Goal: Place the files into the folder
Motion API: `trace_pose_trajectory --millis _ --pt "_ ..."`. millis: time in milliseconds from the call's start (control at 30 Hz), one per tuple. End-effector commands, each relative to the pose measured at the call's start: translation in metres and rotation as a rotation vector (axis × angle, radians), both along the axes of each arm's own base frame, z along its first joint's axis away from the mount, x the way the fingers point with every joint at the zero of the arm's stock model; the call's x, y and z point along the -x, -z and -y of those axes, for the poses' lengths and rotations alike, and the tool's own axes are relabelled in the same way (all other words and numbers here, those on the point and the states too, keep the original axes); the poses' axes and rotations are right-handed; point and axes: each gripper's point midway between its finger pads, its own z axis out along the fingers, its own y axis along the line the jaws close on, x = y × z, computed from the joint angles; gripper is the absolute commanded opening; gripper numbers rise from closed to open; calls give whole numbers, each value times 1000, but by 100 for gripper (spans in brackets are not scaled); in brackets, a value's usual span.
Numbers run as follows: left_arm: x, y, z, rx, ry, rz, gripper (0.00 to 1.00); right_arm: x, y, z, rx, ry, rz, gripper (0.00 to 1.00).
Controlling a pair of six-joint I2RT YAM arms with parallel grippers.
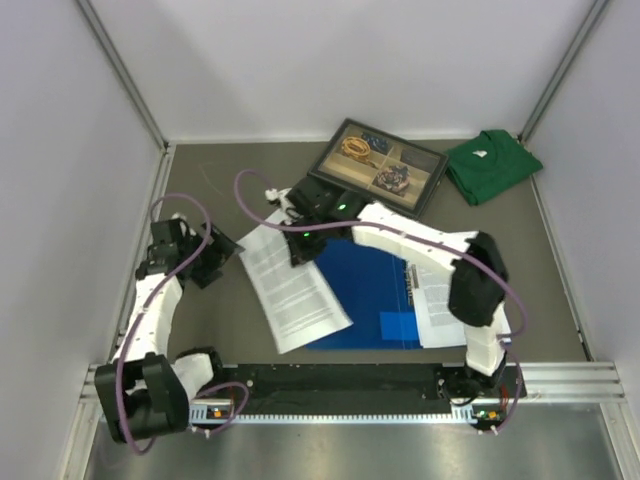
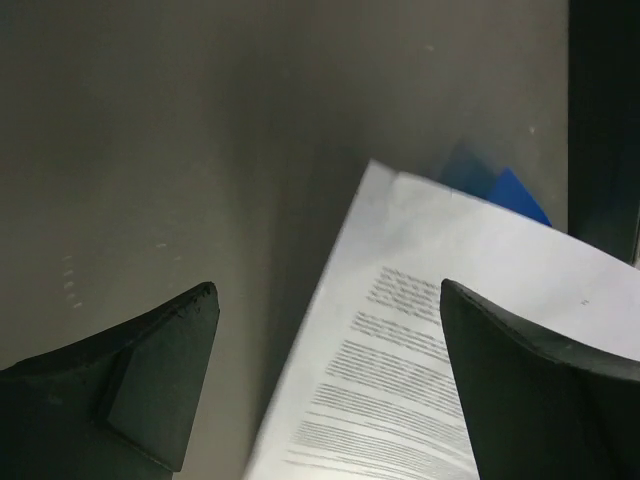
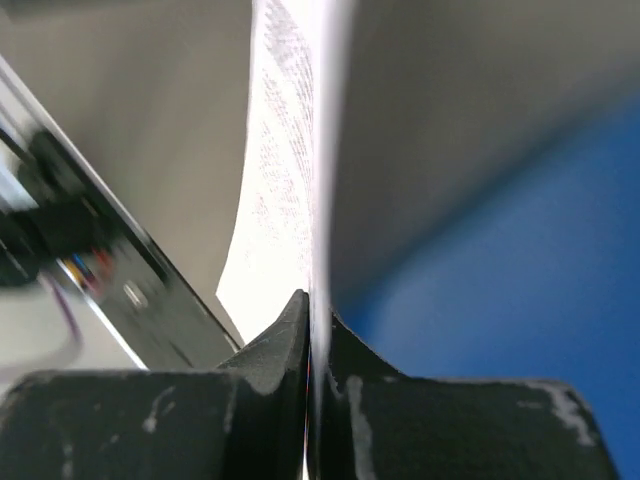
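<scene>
The blue folder (image 1: 365, 285) lies flat mid-table, a lighter blue pocket (image 1: 400, 325) at its near edge. One printed sheet of the files (image 1: 290, 285) lies slanted over the folder's left side. More printed sheets (image 1: 440, 300) rest on its right part, half hidden by the right arm. My right gripper (image 1: 300, 245) is shut on the slanted sheet's far edge; in the right wrist view the paper (image 3: 285, 150) runs edge-on between the closed gripper (image 3: 318, 318), folder (image 3: 540, 260) beneath. My left gripper (image 1: 215, 262) stands open left of that sheet (image 2: 440, 330), holding nothing (image 2: 328, 290).
A black-framed compartment tray (image 1: 380, 167) sits at the back centre, with a folded green shirt (image 1: 492, 165) to its right. Grey walls close in left, right and rear. A metal rail (image 1: 400, 380) carrying the arm bases runs along the near edge.
</scene>
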Motion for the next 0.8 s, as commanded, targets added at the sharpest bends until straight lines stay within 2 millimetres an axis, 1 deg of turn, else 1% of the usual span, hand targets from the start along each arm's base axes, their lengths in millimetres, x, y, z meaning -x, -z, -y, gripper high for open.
trace_pose_trajectory --millis 0,33,67,100,133,167,200,233,267,300,333,367,400,433,467,500,567,600,667,700,767 --pt "-29 -44 44 -52 137 164 96 0 -9 137 258 -62 -33 0" --pt "-32 -45 51 -56 158 159 95 -11 -8 162 269 -21 -48 0" --pt "-33 -52 74 -52 229 181 95 -16 -19 185 307 27 14 0" --pt "-35 -55 84 -43 253 186 95 -15 -8 209 376 54 14 0" --pt "-37 -50 94 -30 282 172 95 -18 -9 227 410 53 52 0" --pt "-38 -54 110 -20 326 185 94 -26 -8 251 447 110 68 0" --pt "-39 -47 118 -18 352 163 94 -21 -8 268 447 146 73 0" --pt "-40 -46 126 -18 376 159 93 -20 -7 279 455 167 66 0" --pt "-39 -48 140 -19 420 165 93 -23 -4 295 461 211 51 0" --pt "-40 -39 146 -22 441 139 94 -20 -1 311 487 246 51 0" --pt "-39 -38 153 -21 467 136 94 -19 1 320 502 257 53 0" --pt "-37 -39 166 -11 518 139 94 -15 7 331 519 265 37 0" --pt "-35 -28 172 -10 546 102 95 -16 8 344 535 298 35 0" --pt "-33 -23 177 -4 570 77 95 -16 5 351 537 298 55 0" --pt "-33 -25 183 -1 604 77 95 -12 10 361 555 306 44 0" --pt "-31 -15 185 -4 623 38 96 -14 9 375 561 346 38 0" --pt "-30 -12 190 -8 658 29 97 -15 6 389 568 363 54 0" --pt "-29 -8 191 -9 667 19 98 -19 5 400 559 398 50 0" --pt "-26 -7 193 1 690 16 98 -24 3 403 528 388 66 0" --pt "-25 -3 193 3 700 3 98 -27 4 409 530 388 70 0" --pt "-21 0 193 3 717 -12 98 -28 11 414 536 387 52 0"
